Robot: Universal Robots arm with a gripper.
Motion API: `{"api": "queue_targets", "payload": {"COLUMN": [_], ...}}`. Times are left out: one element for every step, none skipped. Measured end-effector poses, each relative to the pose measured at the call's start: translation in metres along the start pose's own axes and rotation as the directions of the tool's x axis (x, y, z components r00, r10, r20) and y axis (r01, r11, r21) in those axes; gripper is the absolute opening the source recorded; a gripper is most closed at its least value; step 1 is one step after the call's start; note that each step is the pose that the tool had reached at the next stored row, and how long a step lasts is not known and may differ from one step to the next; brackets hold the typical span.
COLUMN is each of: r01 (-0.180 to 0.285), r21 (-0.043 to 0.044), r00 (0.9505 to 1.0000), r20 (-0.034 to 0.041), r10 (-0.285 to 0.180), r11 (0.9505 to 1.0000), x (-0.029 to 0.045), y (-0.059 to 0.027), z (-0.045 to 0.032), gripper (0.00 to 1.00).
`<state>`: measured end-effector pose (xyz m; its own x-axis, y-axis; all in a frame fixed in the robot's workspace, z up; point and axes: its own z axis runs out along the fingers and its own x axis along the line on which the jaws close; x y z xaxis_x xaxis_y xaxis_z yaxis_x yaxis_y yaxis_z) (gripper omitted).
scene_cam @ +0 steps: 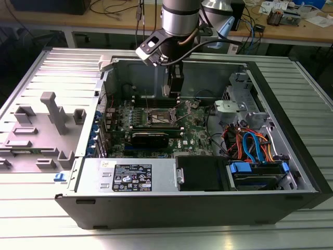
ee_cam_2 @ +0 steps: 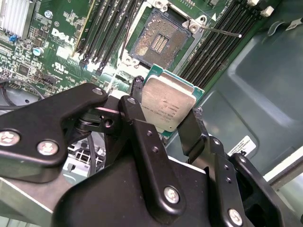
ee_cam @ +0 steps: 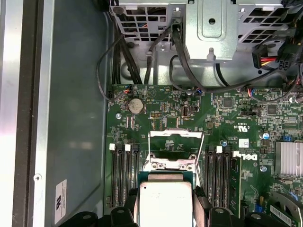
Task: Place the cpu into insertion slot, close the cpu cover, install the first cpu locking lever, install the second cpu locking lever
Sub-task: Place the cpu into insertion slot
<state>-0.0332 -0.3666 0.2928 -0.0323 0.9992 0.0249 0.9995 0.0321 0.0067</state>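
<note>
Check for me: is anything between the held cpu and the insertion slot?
Nothing visible. The gripper holds the cpu above the board. The insertion slot shows its pin field bare, and the cpu cover is swung open.

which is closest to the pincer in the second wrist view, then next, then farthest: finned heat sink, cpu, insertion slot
1. cpu, clamped in the pincer itself.
2. insertion slot, on the board just beyond the chip, pins bare.
3. finned heat sink, past the memory slots, well off to the side.
</note>
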Motion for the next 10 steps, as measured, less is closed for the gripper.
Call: {"api": "queue_targets", "payload": {"r01": [0.0,0.0,0.0,0.0,0.0,0.0,0.0,0.0,0.0,0.0], "r21": [-0.0001,0.0,0.0001,0.0,0.0,0.0,0.0001,0.0,0.0,0.0], "r00": [1.0,1.0,1.0,1.0,1.0,1.0,1.0,1.0,1.0,1.0], "r20": [0.0,0.0,0.0,0.0,0.0,0.0,0.0,0.0,0.0,0.0], "r10": [0.0,0.0,0.0,0.0,0.0,0.0,0.0,0.0,0.0,0.0], "r11": [1.0,1.0,1.0,1.0,1.0,1.0,1.0,1.0,1.0,1.0], "x": [0.0,0.0,0.0,0.0,0.0,0.0,0.0,0.0,0.0,0.0], "y": [-0.0005,-0.0009,-0.0018,-0.0024,-0.0028,-0.0033,-0.0039,-0.0043,-0.0048,-0.0052], "z": [0.0007,0.0012,0.0022,0.0031,0.0039,0.0046,0.0053,0.006,0.0068,0.0076], "gripper": [0.55,0.55,0.55,0.55,0.55,0.55,0.55,0.55,0.55,0.55]}}
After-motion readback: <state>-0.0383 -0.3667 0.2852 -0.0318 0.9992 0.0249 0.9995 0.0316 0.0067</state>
